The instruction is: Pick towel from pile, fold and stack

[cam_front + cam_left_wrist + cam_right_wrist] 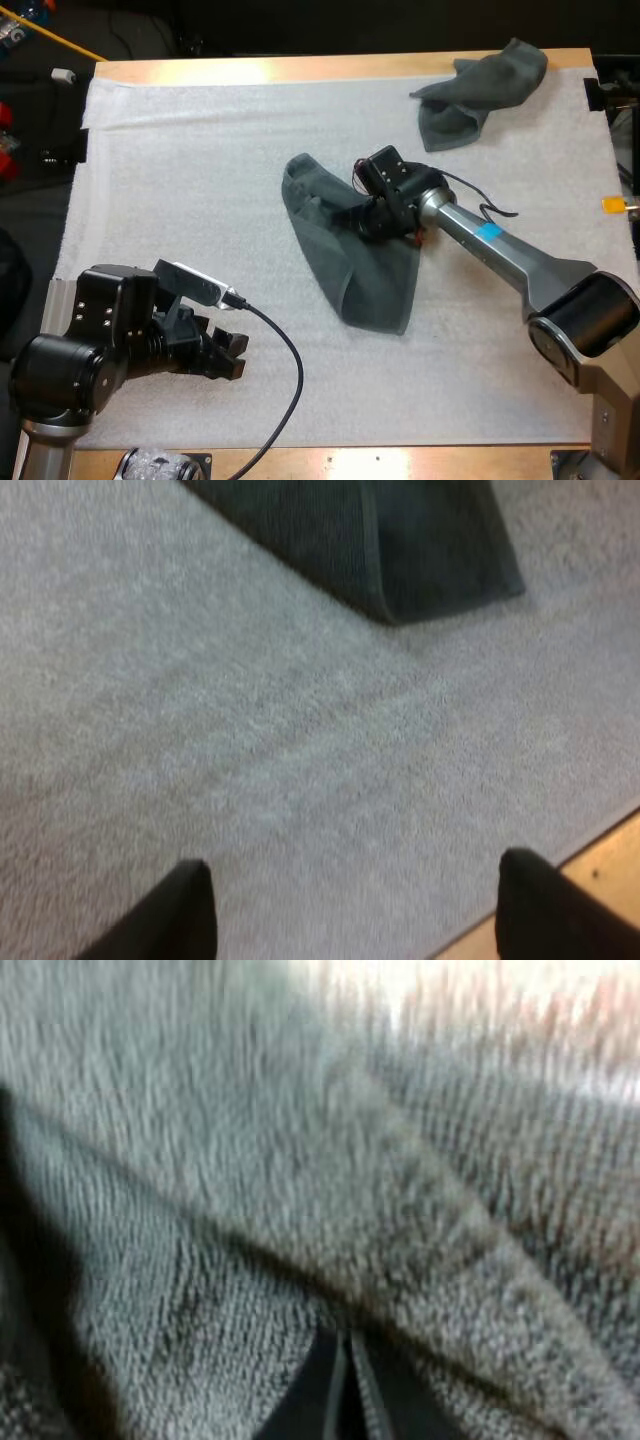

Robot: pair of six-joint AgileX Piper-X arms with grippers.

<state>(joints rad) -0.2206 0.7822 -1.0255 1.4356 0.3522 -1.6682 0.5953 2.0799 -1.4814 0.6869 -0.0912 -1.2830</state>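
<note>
Towel (352, 270) in grip of right pincer (358, 216)

Counter: wooden; its bare edge (330, 68) runs along the far side, beyond the right end effector (350, 215), and a strip shows on the near side behind the left end effector (235, 357).
Mat: white and textured (200, 180), covering nearly the whole counter and lying under both end effectors.
Spread towel: dark grey-green (370, 285), on the mat beneath the right end effector and widening toward the near side; its corner lies ahead of the left end effector.
Crumpled towel: dark grey-green (480, 85), well beyond the right end effector, at the mat's far edge.
</note>
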